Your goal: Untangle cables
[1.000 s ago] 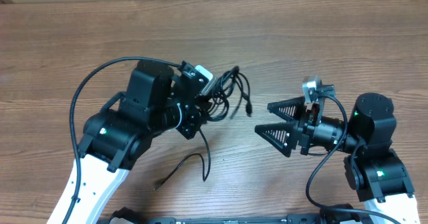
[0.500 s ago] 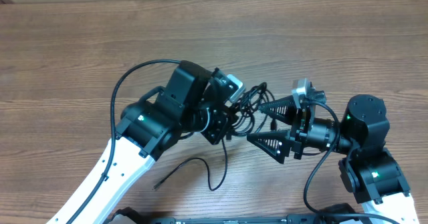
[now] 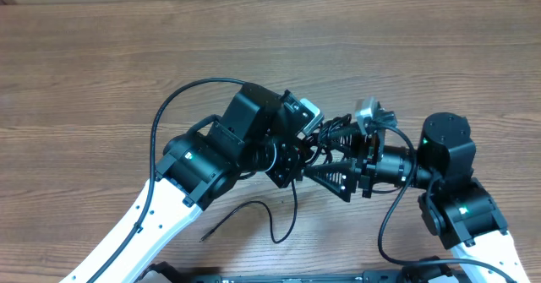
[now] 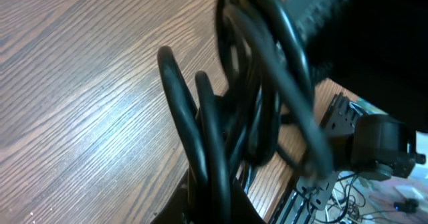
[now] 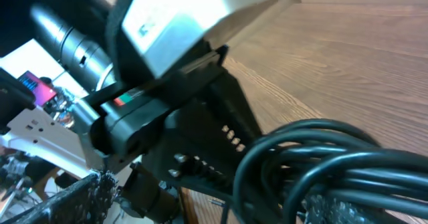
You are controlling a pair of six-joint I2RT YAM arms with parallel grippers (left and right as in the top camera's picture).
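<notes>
Your left gripper [image 3: 292, 158] is clamped on the cables [image 3: 325, 139], a bunch of thin, glossy black loops at mid-table. The loops fan rightward from its jaws, in between the spread-apart fingers of your right gripper [image 3: 319, 155]. One tail [image 3: 275, 220] drops toward you, hooks back, then runs left along the table [image 3: 127, 55]. Its plug end [image 3: 203, 235] points down-left.

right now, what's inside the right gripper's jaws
The bunched cables: their loops sit between the open fingers of the right gripper. The left gripper holds the bunch, but its grip point is covered by the arm and the loops.
</notes>
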